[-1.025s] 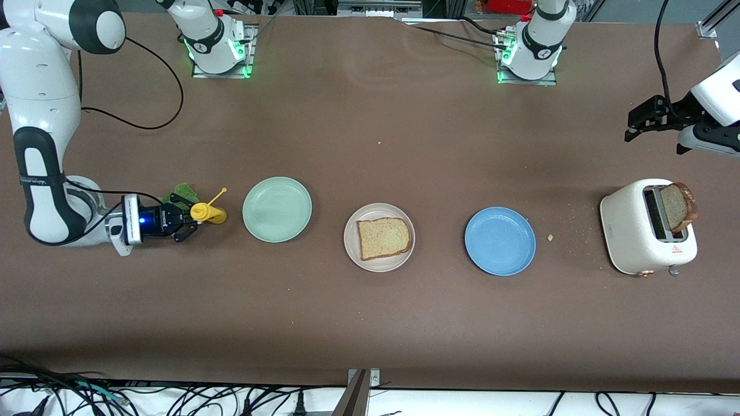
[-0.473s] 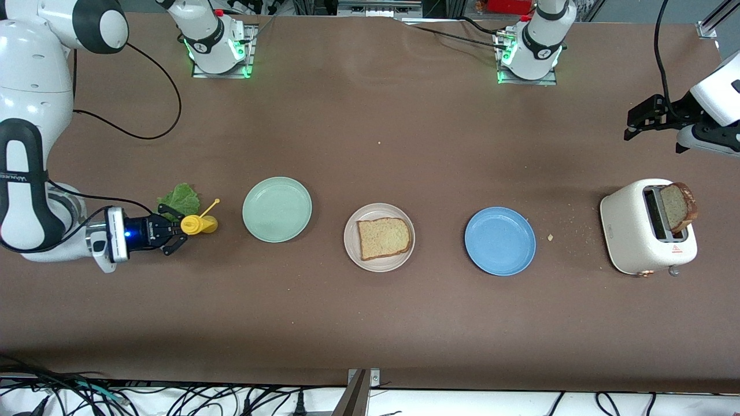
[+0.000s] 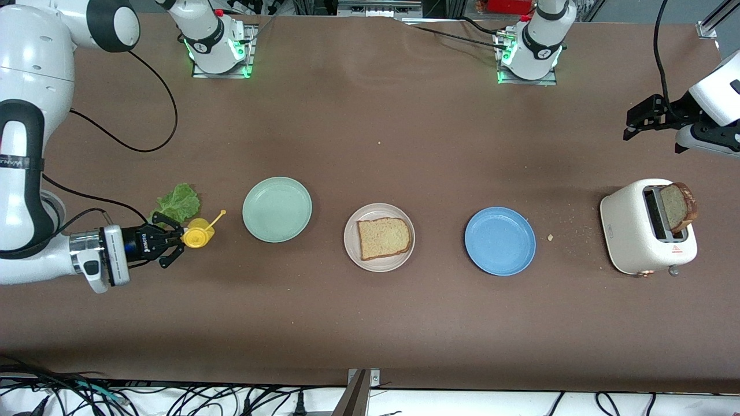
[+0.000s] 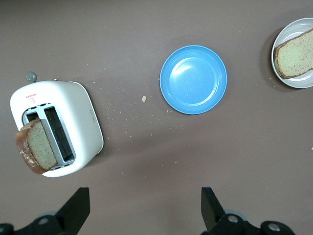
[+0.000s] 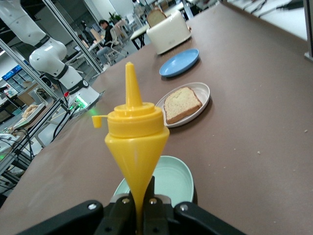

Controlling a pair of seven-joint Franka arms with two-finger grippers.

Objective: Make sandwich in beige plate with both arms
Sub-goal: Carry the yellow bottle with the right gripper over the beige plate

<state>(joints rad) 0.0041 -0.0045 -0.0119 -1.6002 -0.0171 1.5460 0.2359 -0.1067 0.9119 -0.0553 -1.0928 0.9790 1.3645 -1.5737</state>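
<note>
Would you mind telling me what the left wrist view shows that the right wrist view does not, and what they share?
Only the left wrist view shows the crumbs on the table and the left gripper, open and up in the air near the toaster.

Only the right wrist view shows the yellow sauce bottle, held by the right gripper, and the mint-green plate.

Both show the toaster with a bread slice sticking out, the blue plate, and the beige plate with a bread slice on it.

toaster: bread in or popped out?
Popped out. One slice sticks up from a slot of the toaster, leaning over its edge; the other slot looks empty in the left wrist view.
</note>
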